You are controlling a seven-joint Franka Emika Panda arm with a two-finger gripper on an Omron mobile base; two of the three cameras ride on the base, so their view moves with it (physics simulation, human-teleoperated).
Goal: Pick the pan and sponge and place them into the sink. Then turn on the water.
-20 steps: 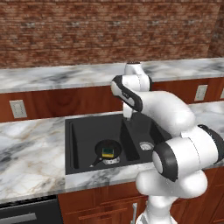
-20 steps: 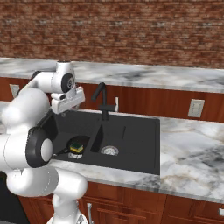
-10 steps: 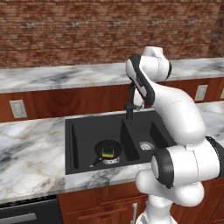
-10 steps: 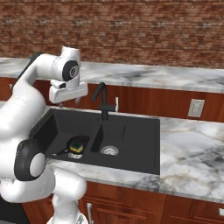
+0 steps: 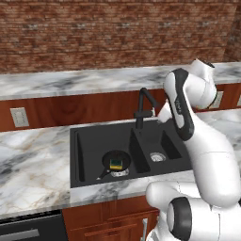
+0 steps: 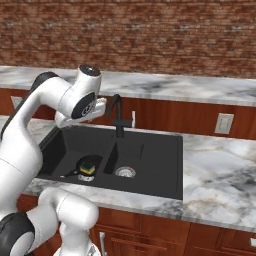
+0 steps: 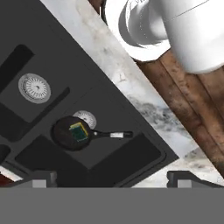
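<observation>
Hand view: pan (image 7: 70, 133) handle with grey tip, lying toward sink's (image 7: 131, 118) front edge; sponge (image 7: 79, 131) inside pan, left basin. Base views: black faucet (image 5: 142, 106). Gripper (image 7: 111, 178) wide open, empty.

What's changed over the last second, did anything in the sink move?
Only the arm moved: it rose from over the sink and swung up toward the faucet, with the open pincer empty. The pan, with the sponge in it, stayed in the left basin. No water runs.
</observation>
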